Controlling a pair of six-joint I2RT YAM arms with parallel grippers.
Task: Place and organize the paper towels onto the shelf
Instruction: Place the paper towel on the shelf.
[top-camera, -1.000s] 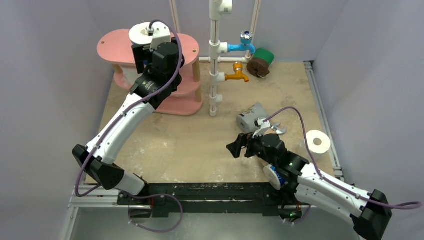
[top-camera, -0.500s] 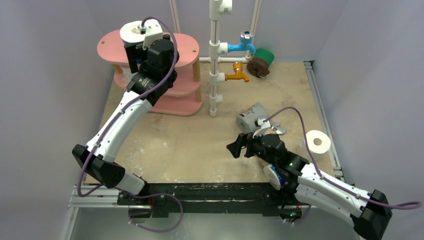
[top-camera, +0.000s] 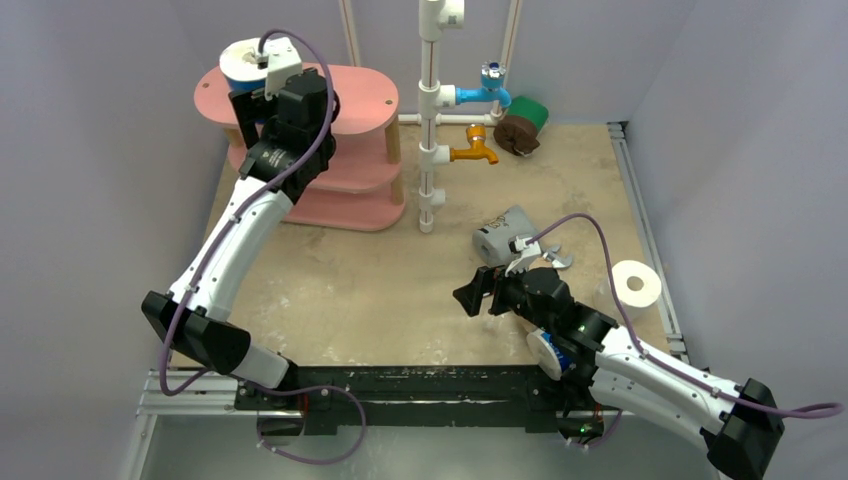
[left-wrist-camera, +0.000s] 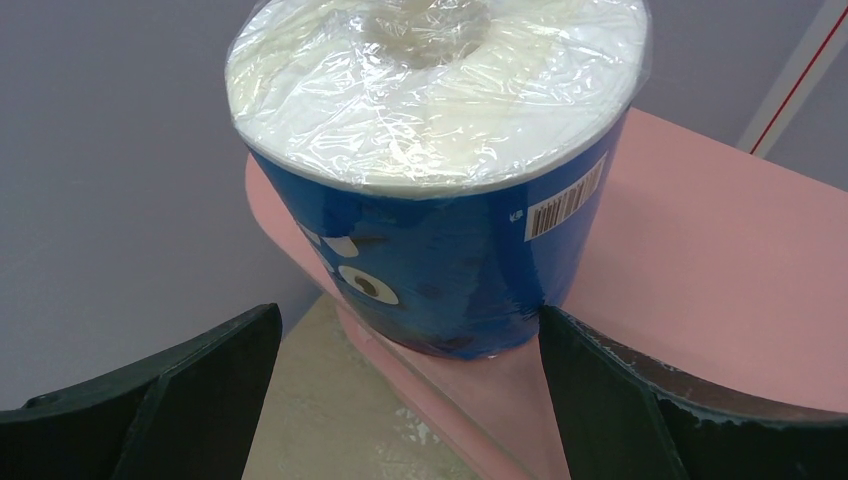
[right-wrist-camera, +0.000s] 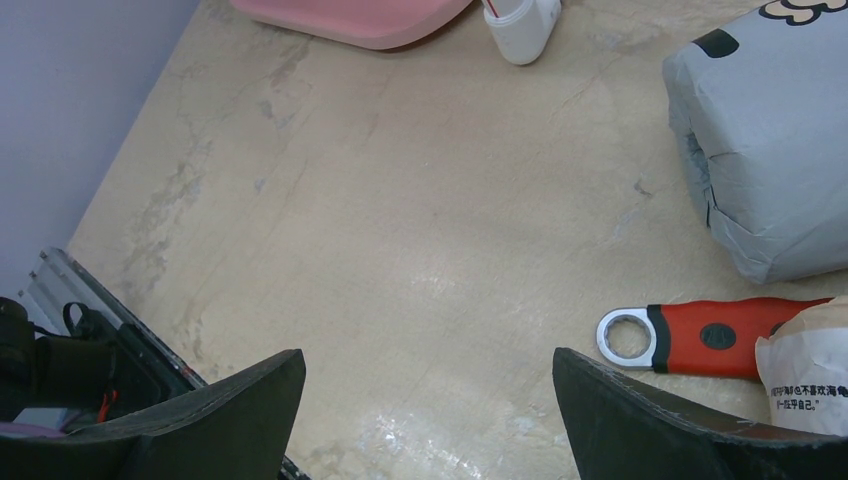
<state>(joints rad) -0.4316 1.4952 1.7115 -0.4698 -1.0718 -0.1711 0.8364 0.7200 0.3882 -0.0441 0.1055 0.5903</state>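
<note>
Over the left end of the pink shelf (top-camera: 365, 92), at its top board: blue-wrapped roll (left-wrist-camera: 430, 200), upright, base partly beyond the board's edge; standing on the board. Pushed, by the look of it, by the left gripper (left-wrist-camera: 408, 340), jaws wide open round its girth. Reads as a leftward push along the board. Next move: push it further left along the board, then back off without tipping it. Above the table (right-wrist-camera: 400, 200), right gripper (right-wrist-camera: 430, 400) equally wide, holding nothing; just beside, grey-wrapped roll (right-wrist-camera: 770, 150) and red-handled wrench (right-wrist-camera: 715, 335). Yet to shelve: white roll (top-camera: 636, 283), grey-wrapped roll, blue-wrapped roll by the right arm.
</note>
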